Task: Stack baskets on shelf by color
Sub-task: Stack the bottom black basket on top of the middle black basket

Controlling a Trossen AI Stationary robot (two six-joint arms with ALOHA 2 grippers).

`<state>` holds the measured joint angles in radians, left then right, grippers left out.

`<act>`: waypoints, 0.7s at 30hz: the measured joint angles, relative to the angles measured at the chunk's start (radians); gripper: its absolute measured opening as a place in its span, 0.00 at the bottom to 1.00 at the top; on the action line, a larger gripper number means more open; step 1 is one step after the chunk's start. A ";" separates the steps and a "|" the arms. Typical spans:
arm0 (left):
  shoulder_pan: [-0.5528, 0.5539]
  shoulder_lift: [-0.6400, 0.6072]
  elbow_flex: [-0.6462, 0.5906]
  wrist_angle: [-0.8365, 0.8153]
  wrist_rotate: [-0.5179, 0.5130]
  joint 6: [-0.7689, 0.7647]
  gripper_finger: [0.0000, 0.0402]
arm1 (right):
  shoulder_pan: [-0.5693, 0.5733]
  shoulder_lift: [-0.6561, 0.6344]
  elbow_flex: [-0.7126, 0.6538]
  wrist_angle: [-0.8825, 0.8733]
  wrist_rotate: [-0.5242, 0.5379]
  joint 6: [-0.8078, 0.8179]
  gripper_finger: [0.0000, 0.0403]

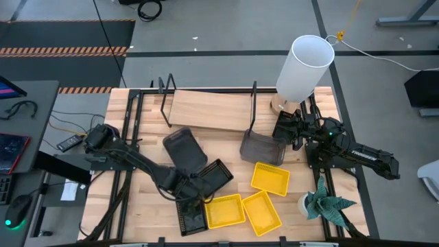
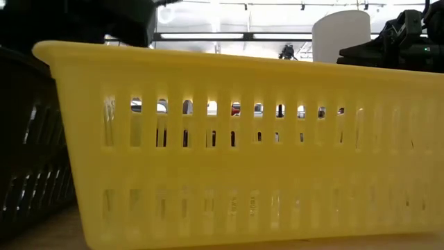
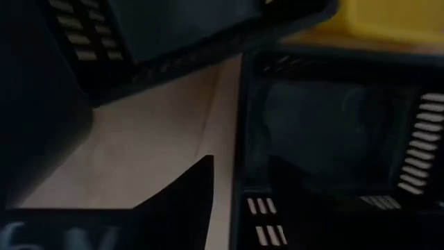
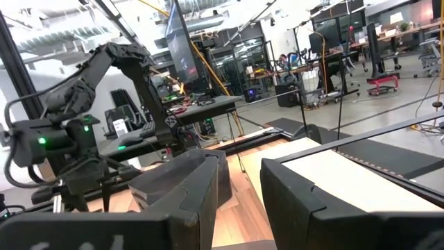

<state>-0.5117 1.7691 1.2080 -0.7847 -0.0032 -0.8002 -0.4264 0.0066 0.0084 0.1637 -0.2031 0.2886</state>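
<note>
Three yellow baskets [image 1: 270,177], [image 1: 224,210], [image 1: 262,211] lie on the table near the front; one fills the low view [image 2: 229,139]. Two black slatted baskets [image 1: 214,175], [image 1: 192,218] lie left of them. One grey basket [image 1: 184,147] lies before the shelf [image 1: 206,108]. Another grey basket [image 1: 263,146] lies by the shelf's right wire frame. My left gripper [image 1: 188,195] is open, low over the near black basket [image 3: 326,139], with its fingers on either side of that basket's wall. My right gripper [image 4: 243,198] is open and empty, near the right grey basket's far corner [image 1: 285,128]. My left gripper has one finger [image 3: 184,201] outside the near black basket's side wall [image 3: 239,153], over the bare wood, and the other seems to be inside the basket. It comes from above. I cannot tell whether either finger touches the wall.
A tall white cylinder [image 1: 305,65] stands at the table's far right, just behind my right gripper. A small green plant in a white pot [image 1: 322,204] stands at the near right. The shelf's black wire frames [image 1: 252,103] rise at both its ends.
</note>
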 joint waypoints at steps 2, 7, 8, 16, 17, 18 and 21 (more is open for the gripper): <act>-0.001 0.000 -0.015 0.015 0.000 0.014 0.34 | 0.000 0.000 0.000 0.000 0.000 0.000 0.29; 0.000 0.000 -0.024 0.012 -0.014 0.050 0.26 | 0.000 0.000 0.000 0.000 0.000 0.000 0.29; 0.000 0.000 -0.024 0.013 -0.022 0.050 0.23 | 0.000 0.000 0.000 0.000 0.000 0.000 0.29; 0.000 -0.002 -0.024 0.011 -0.025 0.052 0.04 | 0.000 0.000 0.000 0.000 0.000 0.000 0.29; -0.002 -0.002 -0.024 0.012 -0.019 0.053 0.04 | 0.000 0.000 0.000 0.000 0.000 0.000 0.29; -0.003 -0.002 -0.024 0.012 -0.011 0.053 0.04 | 0.000 0.000 0.000 0.000 0.000 0.000 0.29; -0.002 -0.002 -0.022 0.000 0.017 0.054 0.04 | 0.000 0.000 0.000 0.000 0.000 0.000 0.29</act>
<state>-0.5140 1.7667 1.1859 -0.7848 0.0138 -0.7462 -0.4263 0.0064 0.0086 0.1635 -0.2031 0.2886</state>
